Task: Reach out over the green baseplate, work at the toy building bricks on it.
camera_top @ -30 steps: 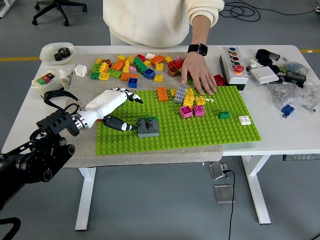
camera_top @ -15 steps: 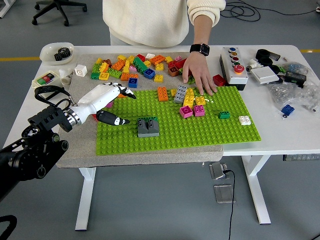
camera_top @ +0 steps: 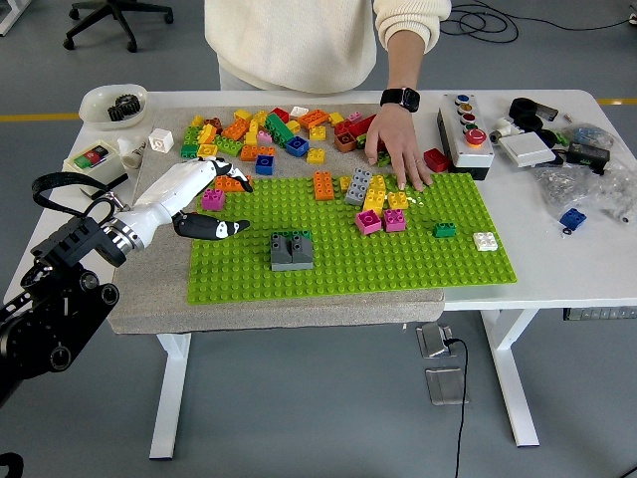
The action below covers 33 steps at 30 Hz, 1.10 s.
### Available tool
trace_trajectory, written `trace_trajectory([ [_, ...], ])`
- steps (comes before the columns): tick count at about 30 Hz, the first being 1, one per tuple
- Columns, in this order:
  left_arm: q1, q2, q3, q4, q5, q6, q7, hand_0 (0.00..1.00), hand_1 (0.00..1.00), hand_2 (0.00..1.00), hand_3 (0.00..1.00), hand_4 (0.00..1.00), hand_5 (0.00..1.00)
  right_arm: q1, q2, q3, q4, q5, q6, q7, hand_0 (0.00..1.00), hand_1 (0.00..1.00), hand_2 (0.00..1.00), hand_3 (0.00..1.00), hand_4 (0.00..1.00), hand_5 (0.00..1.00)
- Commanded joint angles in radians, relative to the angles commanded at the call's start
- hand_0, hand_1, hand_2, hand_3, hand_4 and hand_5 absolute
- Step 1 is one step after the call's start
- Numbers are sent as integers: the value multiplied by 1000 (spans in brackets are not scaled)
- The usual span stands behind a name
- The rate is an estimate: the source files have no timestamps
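Note:
The green baseplate (camera_top: 398,261) lies across the middle of the table. On it sit a grey and green brick stack (camera_top: 292,249), an orange brick (camera_top: 323,185), grey and yellow bricks (camera_top: 366,189), two magenta bricks (camera_top: 382,220), a small green brick (camera_top: 445,230) and a white brick (camera_top: 486,240). My left hand (camera_top: 204,199) hovers at the plate's left edge, fingers spread and empty, left of the grey stack. A magenta brick (camera_top: 212,199) lies just by its fingers. A person's hand (camera_top: 398,149) presses flat on the plate's far edge beside the yellow bricks.
A heap of loose coloured bricks (camera_top: 264,131) lies on the grey mat behind the plate. A button box (camera_top: 464,128) and assorted parts (camera_top: 557,144) stand at the right, a white bowl (camera_top: 111,103) and small switch box (camera_top: 92,159) at the left.
My left hand has risen a little, staying over the plate near its left edge. The person's hand stayed nearly still.

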<state>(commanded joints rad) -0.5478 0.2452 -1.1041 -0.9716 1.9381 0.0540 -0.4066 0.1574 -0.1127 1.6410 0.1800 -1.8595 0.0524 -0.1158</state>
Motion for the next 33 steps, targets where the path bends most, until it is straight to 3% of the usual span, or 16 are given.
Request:
trace_trajectory([
  [3,22,1,-2,-32,-9,-13,10,949,807,773,565,948,489,0,0,0,0,-1,0,0,741,644,680,613,823,521],
  [4,33,-1,0,-44,-12,-19,14,998,877,823,641,998,762,-1,0,-1,0,-1,0,0,741,645,680,612,823,521],
  [16,83,-24,26,-54,28,-45,38,998,907,852,682,998,832,-4,1,-2,0,-8,1,0,742,645,680,613,824,520],
  [33,95,-35,43,-44,30,-47,44,998,911,854,688,998,865,-2,0,-5,0,-5,1,0,742,645,680,614,826,521],
])
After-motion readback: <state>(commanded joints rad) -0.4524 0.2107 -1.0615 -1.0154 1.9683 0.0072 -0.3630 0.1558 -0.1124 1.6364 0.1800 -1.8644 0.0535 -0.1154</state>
